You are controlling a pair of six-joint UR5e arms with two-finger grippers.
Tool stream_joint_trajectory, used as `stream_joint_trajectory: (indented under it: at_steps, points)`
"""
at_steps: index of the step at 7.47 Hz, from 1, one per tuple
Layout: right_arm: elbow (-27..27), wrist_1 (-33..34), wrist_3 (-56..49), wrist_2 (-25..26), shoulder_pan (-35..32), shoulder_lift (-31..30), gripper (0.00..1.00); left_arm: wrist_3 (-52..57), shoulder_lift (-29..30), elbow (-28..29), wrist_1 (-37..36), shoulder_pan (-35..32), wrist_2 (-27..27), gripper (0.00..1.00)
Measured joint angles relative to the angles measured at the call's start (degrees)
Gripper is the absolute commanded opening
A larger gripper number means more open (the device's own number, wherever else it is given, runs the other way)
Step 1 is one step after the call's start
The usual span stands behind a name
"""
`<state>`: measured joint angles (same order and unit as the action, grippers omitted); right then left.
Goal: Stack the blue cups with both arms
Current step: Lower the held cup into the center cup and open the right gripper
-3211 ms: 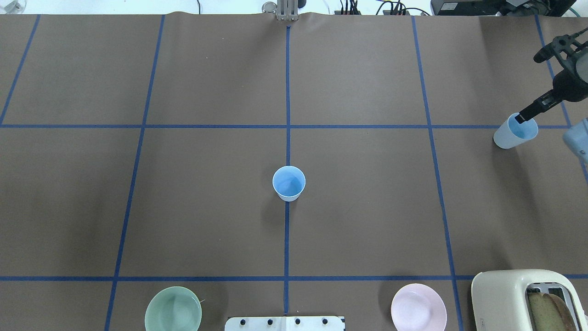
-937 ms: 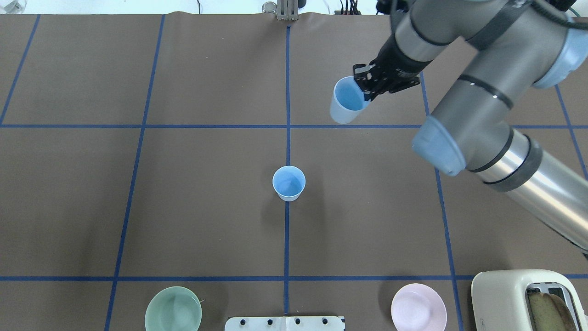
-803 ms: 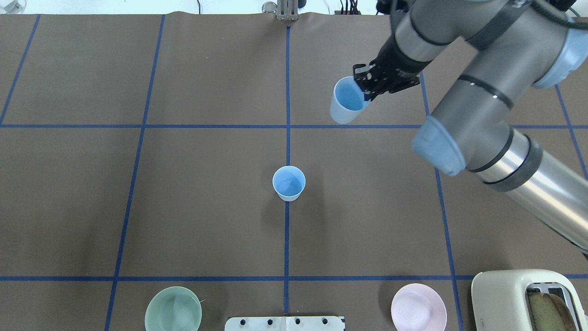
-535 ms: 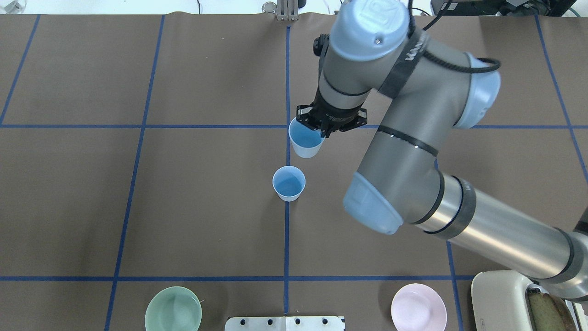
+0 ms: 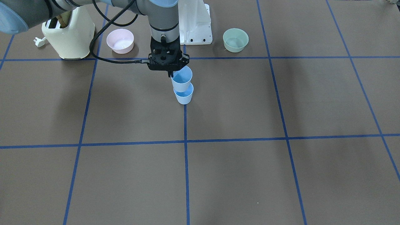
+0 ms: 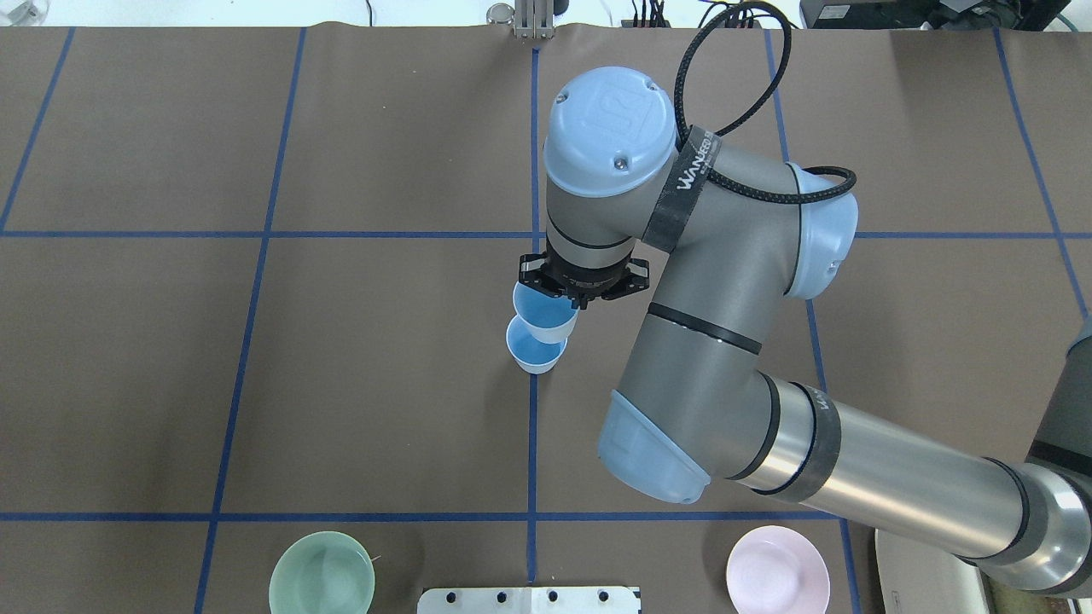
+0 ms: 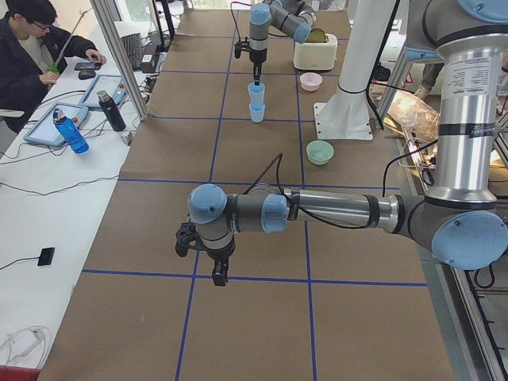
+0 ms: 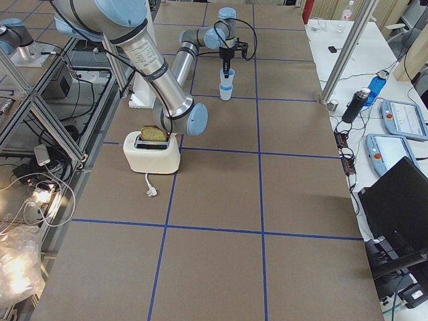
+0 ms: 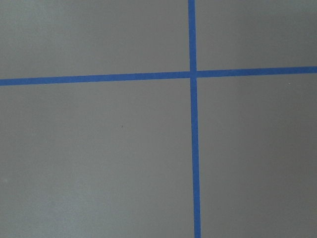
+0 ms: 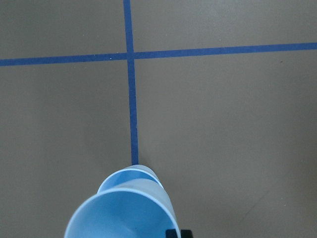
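Observation:
One blue cup stands upright at the table's centre, on a blue tape line. My right gripper is shut on the rim of the second blue cup, pinching its wall. It holds that cup upright right over the standing one. From the front, the held cup has its base at the mouth of the lower cup; I cannot tell if they touch. The right wrist view shows the held cup with the lower rim beyond it. My left gripper hovers over bare table far from the cups; I cannot tell if it is open.
A cream toaster, a pink bowl, a mint-green bowl and the white base pedestal stand along the robot's edge. A person sits at a side desk with bottles and tablets.
My right arm has carried the held cup from the table's far right to the centre and now holds it over the standing cup, which has not moved.

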<state>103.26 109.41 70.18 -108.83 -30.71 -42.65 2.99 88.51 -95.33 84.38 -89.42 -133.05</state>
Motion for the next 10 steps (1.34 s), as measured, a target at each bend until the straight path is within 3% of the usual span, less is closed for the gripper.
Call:
stream_joint_trajectory:
  at_steps: [6,8,9,10]
  points:
    - [-3.03,-5.65,-0.12,0.04,0.85,-1.86,0.00,0.00,0.00,0.30,0.07,0.09,0.04,0.99]
    - [-4.83,-8.54,-0.13,0.16,1.12,-2.37,0.27,0.00,0.00,0.32,0.09,0.14,0.05,0.99]
    - [-5.90,-11.06,-0.03,0.18,1.14,-2.84,0.56,0.00,0.00,0.32,0.08,0.18,0.02,0.99]
    - [-6.42,-12.37,0.01,0.19,1.17,-3.15,0.75,0.00,0.00,0.32,0.09,0.22,0.00,0.99]
